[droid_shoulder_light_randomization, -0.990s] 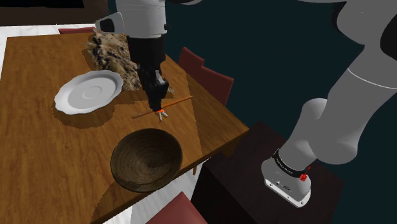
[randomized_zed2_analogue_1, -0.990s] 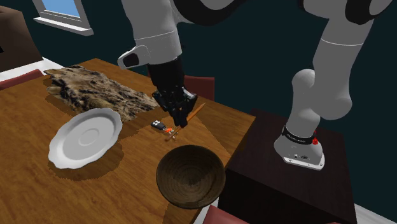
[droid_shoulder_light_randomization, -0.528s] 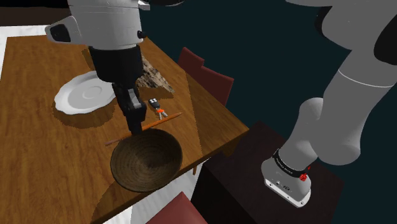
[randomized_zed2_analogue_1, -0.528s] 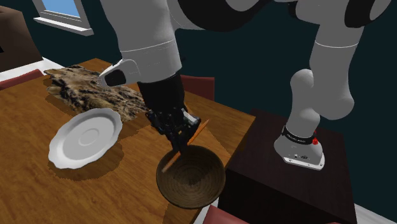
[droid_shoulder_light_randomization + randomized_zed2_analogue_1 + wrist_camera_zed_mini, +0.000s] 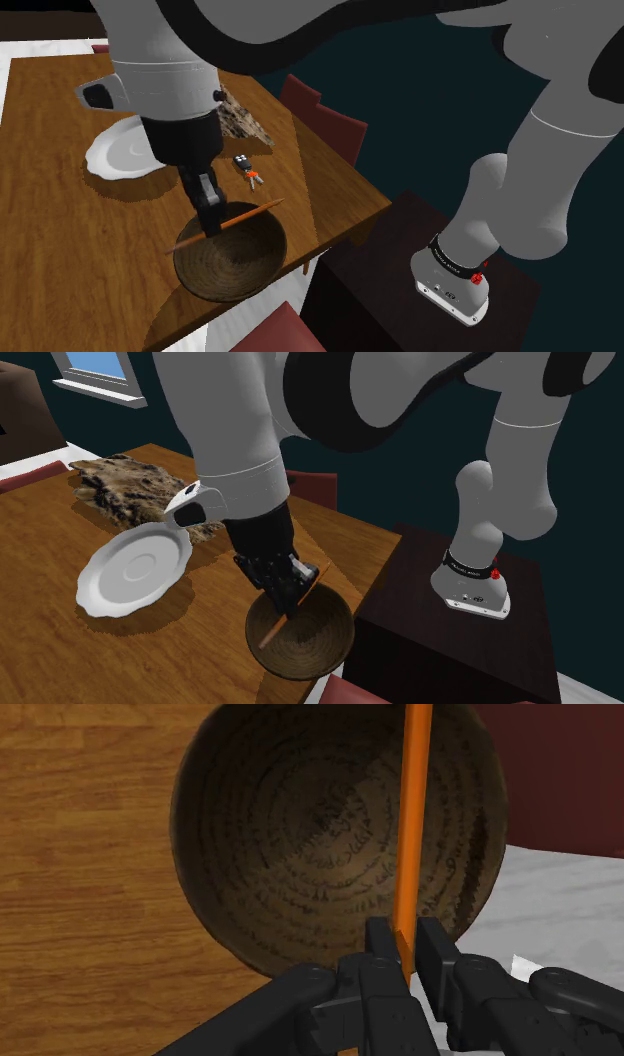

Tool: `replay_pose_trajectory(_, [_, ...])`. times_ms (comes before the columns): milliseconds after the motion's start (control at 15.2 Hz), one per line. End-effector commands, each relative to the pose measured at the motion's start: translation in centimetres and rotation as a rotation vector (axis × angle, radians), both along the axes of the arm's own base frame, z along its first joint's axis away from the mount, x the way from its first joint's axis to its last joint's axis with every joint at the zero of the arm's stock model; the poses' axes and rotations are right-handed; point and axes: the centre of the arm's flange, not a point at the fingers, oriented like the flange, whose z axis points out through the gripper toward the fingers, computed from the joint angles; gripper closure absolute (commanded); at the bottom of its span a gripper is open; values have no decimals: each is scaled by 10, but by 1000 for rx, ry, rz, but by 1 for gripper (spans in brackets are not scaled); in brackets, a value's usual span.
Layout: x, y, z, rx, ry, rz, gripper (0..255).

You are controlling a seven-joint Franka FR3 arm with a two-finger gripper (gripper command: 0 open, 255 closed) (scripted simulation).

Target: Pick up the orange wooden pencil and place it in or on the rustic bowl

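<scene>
The black gripper point(image 5: 212, 228) is clenched on the orange pencil point(image 5: 250, 213), its fingers pinching the shaft near its middle, so that the pencil hangs tilted over the dark brown ridged bowl point(image 5: 230, 295), crossing above its opening and apart from its inside. The bowl stands on the wooden table point(image 5: 60, 230) near the edge by the stand point(image 5: 400, 290), with a white scalloped plate point(image 5: 115, 155) and a small black-and-orange item point(image 5: 245, 167) farther in. The dark band round the arm's base point(image 5: 470, 567) bears small lettering too tiny to read.
</scene>
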Motion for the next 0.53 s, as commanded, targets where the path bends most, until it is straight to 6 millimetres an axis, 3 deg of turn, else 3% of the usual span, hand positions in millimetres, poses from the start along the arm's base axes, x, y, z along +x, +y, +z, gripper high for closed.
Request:
replay_pose_trajectory(0, [1,-1,-11,0,0,0,255])
replay_pose_trajectory(462, [1,-1,-48,0,0,0,255])
